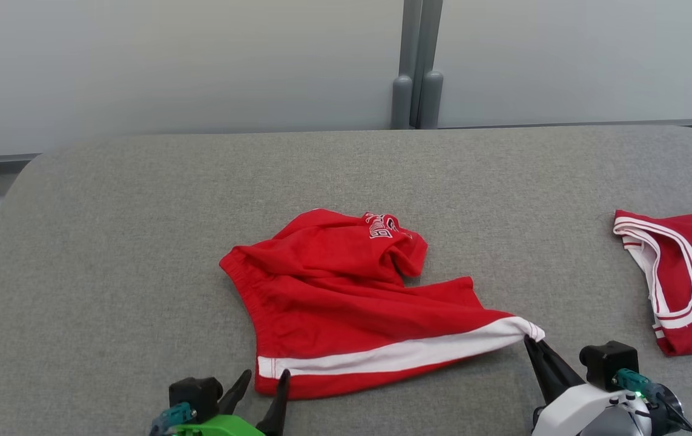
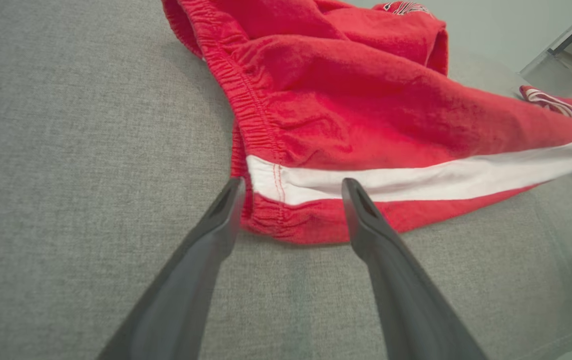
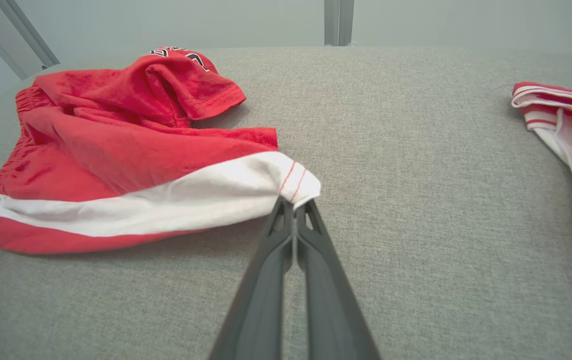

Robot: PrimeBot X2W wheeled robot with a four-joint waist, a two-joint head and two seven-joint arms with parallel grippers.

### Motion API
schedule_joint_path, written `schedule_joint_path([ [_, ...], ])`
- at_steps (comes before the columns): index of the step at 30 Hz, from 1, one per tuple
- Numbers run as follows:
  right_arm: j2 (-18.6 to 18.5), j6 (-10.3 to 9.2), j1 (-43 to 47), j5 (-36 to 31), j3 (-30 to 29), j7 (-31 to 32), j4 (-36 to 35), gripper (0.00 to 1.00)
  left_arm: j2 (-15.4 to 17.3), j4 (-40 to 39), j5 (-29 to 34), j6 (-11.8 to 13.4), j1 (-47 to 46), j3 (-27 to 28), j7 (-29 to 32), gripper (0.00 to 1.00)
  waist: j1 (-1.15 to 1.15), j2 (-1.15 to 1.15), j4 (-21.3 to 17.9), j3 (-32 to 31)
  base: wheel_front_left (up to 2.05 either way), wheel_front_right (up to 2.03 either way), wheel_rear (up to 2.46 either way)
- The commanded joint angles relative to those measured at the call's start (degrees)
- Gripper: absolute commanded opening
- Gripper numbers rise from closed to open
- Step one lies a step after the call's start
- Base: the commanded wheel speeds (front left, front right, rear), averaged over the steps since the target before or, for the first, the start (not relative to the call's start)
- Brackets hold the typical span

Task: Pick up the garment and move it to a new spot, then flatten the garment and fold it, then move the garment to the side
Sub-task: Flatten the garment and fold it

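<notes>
Item: red shorts [image 1: 346,303], crumpled, lying at the centre of the head view on the grey padded surface [image 1: 109,242], with one leg turned over at upper centre and its lettering showing. We logged the right gripper [image 1: 530,345] at lower right, its jaws pressed together on the hem corner where the white side stripe [image 1: 394,354] ends. The left gripper [image 1: 267,374] at lower left stood fully spread, its fingertips straddling the stripe's waistband end, and we could not tell whether they touched cloth. Hazards, as we judged them: the right pinch took very little fabric, so a firm pull could slip it free. The left jaws, closing where they stood, might catch one layer alone or nip the surface covering. The turned-over leg could stay bunched when the piece is lifted. Clearance: a red jersey [image 1: 685,278] lay at the right edge, well apart from the shorts, so travel rightward risked dragging into it. Open room lay across the left and upper parts of the frame, bounded at the top by the surface's rounded far corners and back edge.
</notes>
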Motion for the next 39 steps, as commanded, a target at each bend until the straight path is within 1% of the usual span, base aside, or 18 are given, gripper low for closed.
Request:
schedule_joint_path([
  [1,-0.5,0.0,-1.1,-0.2,0.2,0.1,0.4,0.0,-0.5,2.3,0.2,0.0,-2.1,0.0,0.4,1.0,0.0,0.59,-0.3,0.1,0.0,0.0,0.0],
  [4,-0.7,0.0,-1.4,-0.1,0.7,0.2,0.8,0.0,-0.8,4.9,0.0,-0.1,-3.5,-0.1,1.0,1.0,0.0,0.59,-0.6,0.2,0.0,0.0,0.0],
  [9,-1.1,0.0,-2.3,0.4,1.9,0.2,1.3,0.0,-1.3,9.4,-0.3,-1.3,-6.3,-0.6,1.8,1.0,0.0,0.59,-1.3,0.5,0.0,0.0,0.0],
  [10,-1.2,0.0,-2.4,0.4,2.1,0.1,1.3,0.0,-1.4,10.0,-0.3,-1.5,-6.7,-0.7,1.8,0.98,0.0,0.59,-1.4,0.6,0.0,0.0,0.0],
  [11,-1.3,0.0,-2.5,0.5,2.3,0.1,1.3,0.0,-1.4,10.6,-0.4,-1.8,-7.1,-0.7,1.6,0.78,0.0,0.59,-1.5,0.6,0.0,0.0,0.0],
  [12,-1.3,0.0,-2.6,0.5,2.4,0.0,1.4,0.0,-1.5,11.1,-0.5,-1.9,-7.5,-0.7,1.4,0.55,0.0,0.59,-1.6,0.7,0.0,0.0,0.0],
  [13,-1.4,0.0,-2.8,0.6,2.4,0.0,1.3,0.0,-1.6,11.4,-0.6,-2.1,-7.8,-0.7,1.3,0.39,0.0,0.59,-1.7,0.8,0.0,0.0,0.0],
  [15,-1.4,0.0,-2.9,0.6,2.3,0.0,1.0,0.0,-1.8,12.1,-1.0,-2.5,-8.3,-0.8,1.2,0.1,0.0,0.59,-1.8,0.9,0.0,0.0,0.0],
  [16,-1.4,0.0,-2.9,0.5,2.2,-0.1,0.9,0.0,-1.7,12.2,-1.0,-2.7,-8.5,-0.8,1.1,0.03,0.0,0.59,-1.8,0.9,0.0,0.0,0.0],
  [17,-1.4,0.0,-2.9,0.5,2.2,-0.1,0.8,0.0,-1.6,12.2,-1.0,-2.8,-8.6,-0.8,0.9,0.0,0.0,0.59,-1.9,0.9,0.0,0.0,0.0],
  [23,-1.4,0.0,-3.1,0.3,1.3,-0.7,0.2,0.0,-0.7,9.9,-1.9,-3.3,-8.0,-0.1,-1.1,0.0,0.0,0.59,-1.8,0.9,0.0,0.0,0.0],
  [30,-1.6,0.0,-4.4,0.8,-0.7,-1.8,-2.8,0.0,0.2,1.5,-5.3,-3.9,-7.0,3.6,-4.0,0.0,0.0,0.59,-1.4,0.0,0.0,0.0,0.0],
  [32,-2.0,0.0,-5.2,0.9,-1.5,-2.0,-4.5,0.0,0.5,-1.9,-6.5,-3.9,-7.0,4.9,-4.5,0.0,0.0,0.59,-1.4,-0.4,0.0,0.0,0.0],
  [33,-2.3,-0.01,-5.8,1.1,-2.1,-1.8,-6.6,0.0,0.8,-5.5,-7.5,-3.8,-7.1,6.2,-4.9,0.0,0.0,0.59,-1.5,-0.8,0.0,0.0,0.0],
  [34,-2.6,-0.01,-6.2,1.1,-2.5,-1.6,-7.9,0.0,1.0,-7.3,-8.0,-3.5,-7.2,6.9,-4.9,0.0,0.0,0.59,-1.6,-1.1,0.0,0.0,0.0],
  [39,-3.6,-0.04,-7.8,2.0,-4.2,0.0,-15.1,0.0,2.1,-16.4,-9.7,-2.6,-9.0,9.1,-3.8,0.0,0.0,0.59,-2.0,-2.1,0.0,0.0,0.0],
])
